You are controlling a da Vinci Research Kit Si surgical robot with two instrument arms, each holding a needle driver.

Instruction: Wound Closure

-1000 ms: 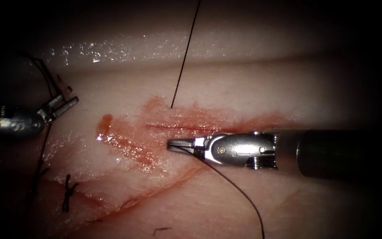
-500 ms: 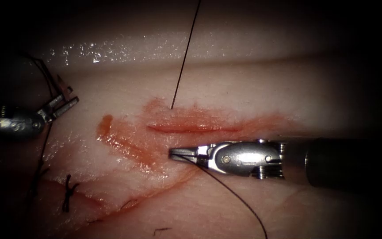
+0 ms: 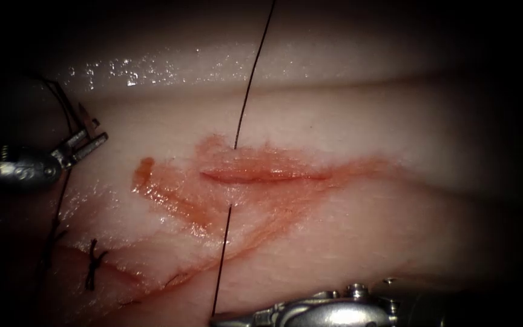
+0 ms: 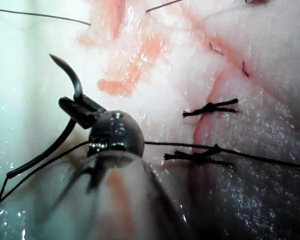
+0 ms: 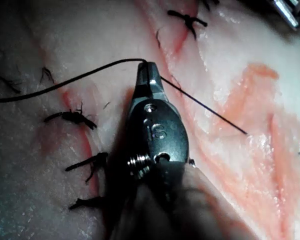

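1. Lying across the endoscope view, the tissue (image 3: 358,242) is carrying one open cut (image 3: 267,175) smeared with red fluid (image 3: 171,203). By my reading, the cut is sitting midway between the tools so that either arm can reach it.
2. Two tools are working here. The right tool (image 3: 216,316) is sitting near the picture's lower edge, well below the cut. In the right wrist view its jaws (image 5: 146,75) are clamping together on the thread (image 5: 200,105), probably to keep that strand taut.
3. The left tool (image 3: 92,136) is waiting well to the left of the cut with its jaws closed on the needle.
4. One thread is crossing the cut. It is coming down from above, entering the tissue just above the cut (image 3: 235,147), coming out just below it and running straight down to the right tool.
5. One needle (image 4: 75,82) is being gripped at about mid-curve, with its tip pointing up and clear of the tissue, apparently parked out of the way.
6. Two knotted stitches (image 4: 210,107) are showing in the left wrist view, and one (image 3: 95,263) in the endoscope view, lower left of the cut.
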